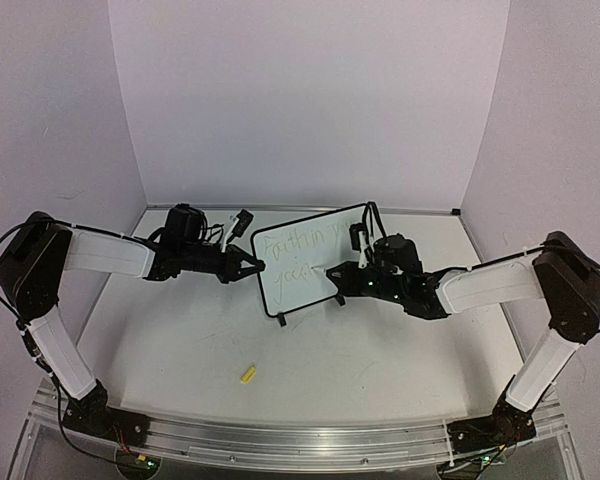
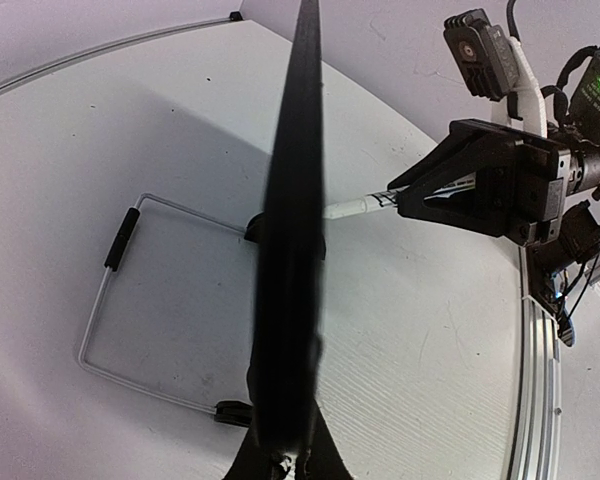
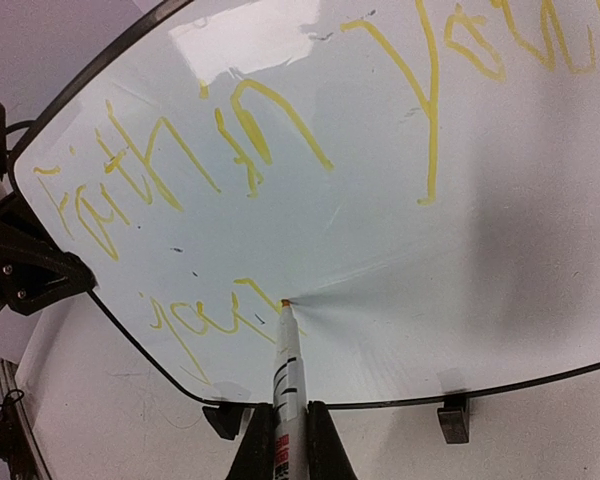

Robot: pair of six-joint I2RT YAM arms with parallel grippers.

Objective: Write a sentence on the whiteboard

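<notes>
The whiteboard (image 1: 310,265) stands upright mid-table on black clip feet (image 3: 453,420). The sentence (image 3: 260,130) is yellow cursive in two lines; the lower line (image 3: 195,320) is short. My left gripper (image 1: 254,265) is shut on the whiteboard's left edge, which shows edge-on as a black bar (image 2: 295,250) in the left wrist view. My right gripper (image 3: 286,430) is shut on a white marker (image 3: 288,370). The marker's tip (image 3: 283,303) touches the whiteboard at the end of the lower line. The marker also shows in the left wrist view (image 2: 355,207).
A small yellow marker cap (image 1: 247,375) lies on the table in front of the board. A wire stand (image 2: 110,300) lies on the table behind the board. White walls close in the back and sides. A metal rail (image 1: 300,440) runs along the near edge.
</notes>
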